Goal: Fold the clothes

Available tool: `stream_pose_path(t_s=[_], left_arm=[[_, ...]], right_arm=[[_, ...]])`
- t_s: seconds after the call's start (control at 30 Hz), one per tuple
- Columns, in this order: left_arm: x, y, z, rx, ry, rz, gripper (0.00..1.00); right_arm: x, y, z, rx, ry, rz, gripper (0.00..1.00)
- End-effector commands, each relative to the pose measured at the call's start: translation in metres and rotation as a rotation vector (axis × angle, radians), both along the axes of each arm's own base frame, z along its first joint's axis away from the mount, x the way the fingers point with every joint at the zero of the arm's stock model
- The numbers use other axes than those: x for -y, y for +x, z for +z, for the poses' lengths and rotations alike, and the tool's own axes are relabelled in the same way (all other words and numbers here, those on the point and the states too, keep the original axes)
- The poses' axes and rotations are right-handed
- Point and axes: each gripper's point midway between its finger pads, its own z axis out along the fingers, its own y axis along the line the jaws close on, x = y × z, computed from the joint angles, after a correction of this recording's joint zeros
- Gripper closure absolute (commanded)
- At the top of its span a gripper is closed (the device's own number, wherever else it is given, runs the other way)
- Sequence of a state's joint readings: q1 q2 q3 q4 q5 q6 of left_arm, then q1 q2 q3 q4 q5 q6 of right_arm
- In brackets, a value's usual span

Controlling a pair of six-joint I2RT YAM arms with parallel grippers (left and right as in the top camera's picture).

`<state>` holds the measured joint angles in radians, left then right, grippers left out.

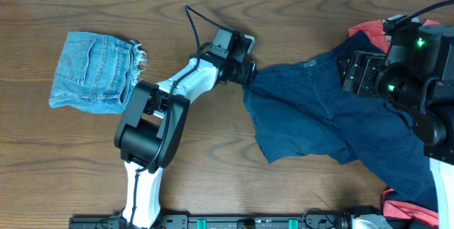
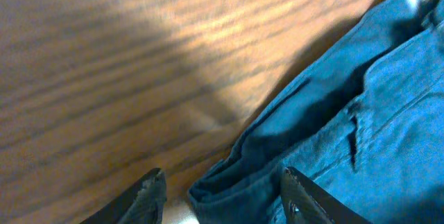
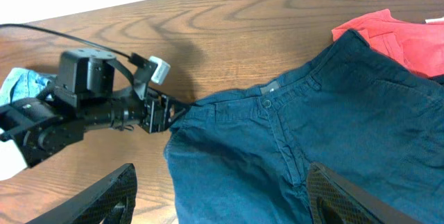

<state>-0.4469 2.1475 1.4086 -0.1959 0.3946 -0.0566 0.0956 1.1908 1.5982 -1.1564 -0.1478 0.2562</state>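
The navy trousers lie rumpled on the tabletop, not yet folded. The left tool stands half-open astride their waistband corner, not clamped. The right tool hangs wide open and empty above them. The next move is probably to close on that corner and pull the cloth flat.

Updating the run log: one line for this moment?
left tool open astride navy trousers edge | right tool open above trousers | denim shorts apart, untouched
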Motion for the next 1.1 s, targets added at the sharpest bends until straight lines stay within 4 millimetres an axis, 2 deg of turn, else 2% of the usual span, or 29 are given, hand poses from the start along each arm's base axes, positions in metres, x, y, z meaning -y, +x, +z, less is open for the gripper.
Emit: stream_pose_path(t_s=[0.0, 0.13, 0.23, 0.33, 0.4, 0.47, 0.53, 0.6, 0.67, 0.7, 0.77, 0.8, 0.87, 1.0, 1.07], left_arm=[[0.006, -0.005, -0.007, -0.035, -0.028, -0.016, 0.53], [0.021, -0.004, 0.011, -0.044, -0.137, -0.015, 0.91], [0.028, 0.001, 0.041, -0.030, -0.215, -0.003, 0.94], [0.021, 0.015, 0.091, 0.056, -0.263, 0.023, 0.94], [0.008, 0.025, 0.131, 0.137, -0.288, 0.055, 0.94], [-0.017, 0.034, 0.172, 0.231, -0.279, 0.125, 0.94], [-0.055, 0.043, 0.206, 0.316, -0.229, 0.244, 0.94], [-0.097, 0.047, 0.224, 0.372, -0.143, 0.376, 0.94], [-0.143, 0.045, 0.229, 0.391, -0.026, 0.502, 0.94], [-0.162, 0.042, 0.226, 0.387, 0.032, 0.538, 0.88], [-0.186, 0.037, 0.216, 0.355, 0.104, 0.561, 0.66], [-0.195, 0.035, 0.210, 0.335, 0.130, 0.562, 0.57], [-0.208, 0.030, 0.202, 0.304, 0.171, 0.558, 0.51], [-0.225, 0.019, 0.195, 0.251, 0.205, 0.571, 0.47], [-0.225, 0.011, 0.194, 0.228, 0.214, 0.568, 0.44]], right_arm=[[0.005, 0.000, 0.003, 0.003, -0.001, -0.024, 0.23], [0.006, 0.000, 0.002, 0.003, -0.005, -0.029, 0.23], [0.011, 0.001, 0.002, 0.003, -0.024, -0.049, 0.23], [0.017, 0.001, 0.001, 0.001, -0.050, -0.077, 0.23], [0.020, 0.001, 0.000, 0.000, -0.060, -0.087, 0.23], [0.020, 0.001, 0.000, 0.000, -0.059, -0.087, 0.23], [0.020, 0.001, 0.000, 0.000, -0.059, -0.087, 0.23], [0.020, 0.001, 0.000, 0.000, -0.059, -0.087, 0.24], [0.020, 0.001, 0.000, 0.000, -0.060, -0.087, 0.23], [0.020, 0.001, 0.000, 0.000, -0.060, -0.087, 0.23], [0.020, 0.001, 0.000, 0.000, -0.060, -0.087, 0.22], [0.019, 0.001, 0.000, -0.001, -0.059, -0.086, 0.21], [0.019, 0.002, -0.002, -0.008, -0.060, -0.087, 0.20], [0.019, 0.007, -0.020, -0.073, -0.064, -0.086, 0.19], [0.019, 0.010, -0.042, -0.146, -0.073, -0.089, 0.18]])
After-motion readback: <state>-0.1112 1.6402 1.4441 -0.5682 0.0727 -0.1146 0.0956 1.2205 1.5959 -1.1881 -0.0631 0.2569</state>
